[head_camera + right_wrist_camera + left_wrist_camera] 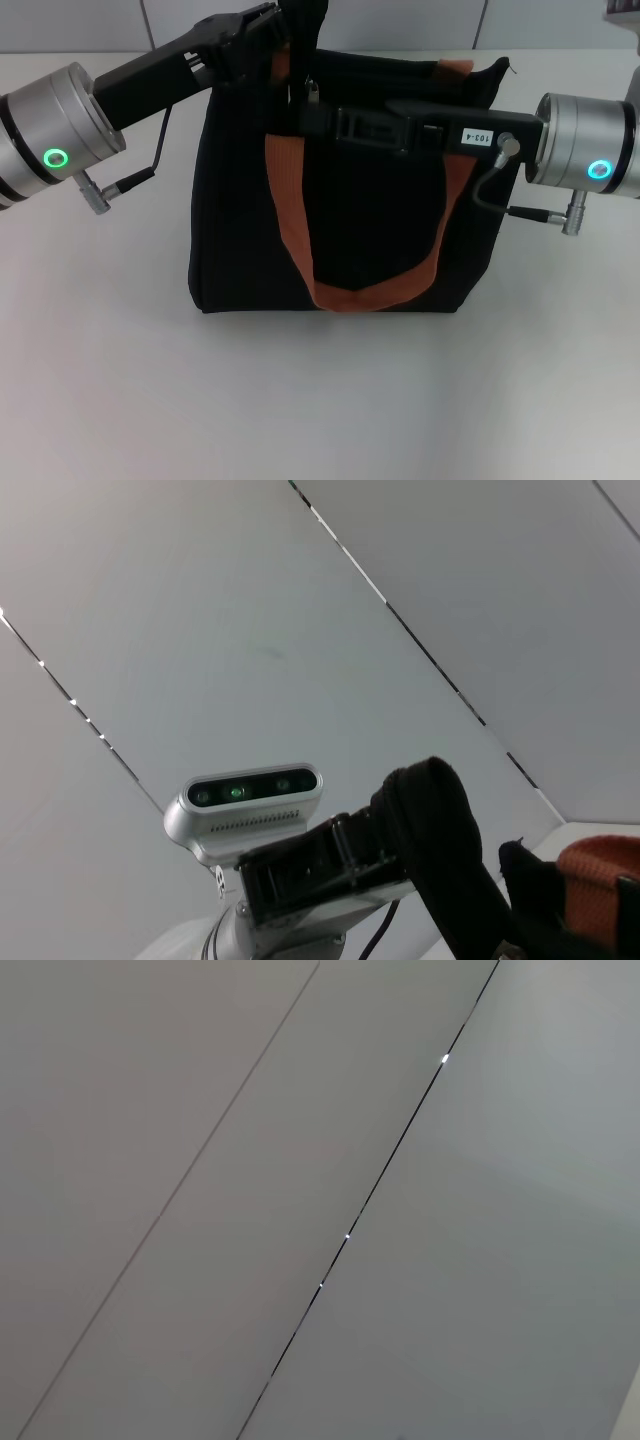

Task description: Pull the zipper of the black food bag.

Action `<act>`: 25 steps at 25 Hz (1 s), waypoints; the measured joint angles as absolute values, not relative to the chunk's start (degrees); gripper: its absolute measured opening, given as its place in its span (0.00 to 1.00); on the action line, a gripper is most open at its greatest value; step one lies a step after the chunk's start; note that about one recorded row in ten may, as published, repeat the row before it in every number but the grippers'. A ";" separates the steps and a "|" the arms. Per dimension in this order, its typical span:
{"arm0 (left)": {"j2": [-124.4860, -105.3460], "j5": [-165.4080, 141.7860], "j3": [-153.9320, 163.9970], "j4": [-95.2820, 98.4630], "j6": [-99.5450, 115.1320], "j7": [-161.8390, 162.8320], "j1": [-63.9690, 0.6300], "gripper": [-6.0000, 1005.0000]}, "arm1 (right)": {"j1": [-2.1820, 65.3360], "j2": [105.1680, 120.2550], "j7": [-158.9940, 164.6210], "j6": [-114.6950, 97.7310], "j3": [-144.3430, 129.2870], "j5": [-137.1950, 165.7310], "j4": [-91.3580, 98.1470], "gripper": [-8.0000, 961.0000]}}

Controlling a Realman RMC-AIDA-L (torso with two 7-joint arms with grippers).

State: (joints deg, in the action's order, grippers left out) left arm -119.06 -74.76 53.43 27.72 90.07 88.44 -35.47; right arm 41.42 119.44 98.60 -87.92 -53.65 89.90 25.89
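Note:
The black food bag (375, 225) stands upright in the middle of the white table, with an orange-brown strap (292, 215) running down its face in a U. My left gripper (283, 35) reaches in from the left to the bag's upper left edge and is shut on a fold of black fabric (432, 820) that it holds raised. My right gripper (303, 116) lies level across the bag's upper face from the right. Its tip is just below the small silver zipper (312, 92) tab. The gripper is dark against the dark bag. The left wrist view shows only wall panels.
Bare white table (300, 410) lies in front of the bag and to both sides. Grey wall panels (300, 1160) stand behind. The left arm's wrist camera (245, 805) shows in the right wrist view, with a strap end (598, 880) beside it.

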 joint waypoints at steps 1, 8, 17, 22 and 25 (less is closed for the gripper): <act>-119.06 -74.69 53.49 27.71 90.08 88.43 -35.47 0.04 | 41.45 119.48 98.51 -87.89 -53.67 89.95 25.84 0.54; -119.15 -74.51 53.61 27.62 90.13 88.41 -35.51 0.04 | 41.59 119.53 98.43 -87.80 -53.68 89.70 25.26 0.21; -119.18 -74.51 53.61 27.59 90.13 88.42 -35.51 0.04 | 41.12 119.53 98.81 -86.99 -53.34 89.65 25.22 0.07; -119.18 -74.51 53.61 27.59 90.10 88.42 -35.47 0.04 | 40.69 119.35 99.20 -86.99 -53.10 89.64 25.25 0.02; -119.18 -74.51 53.61 27.59 90.10 88.42 -35.40 0.04 | 40.28 119.10 100.58 -87.02 -53.16 89.81 26.17 0.01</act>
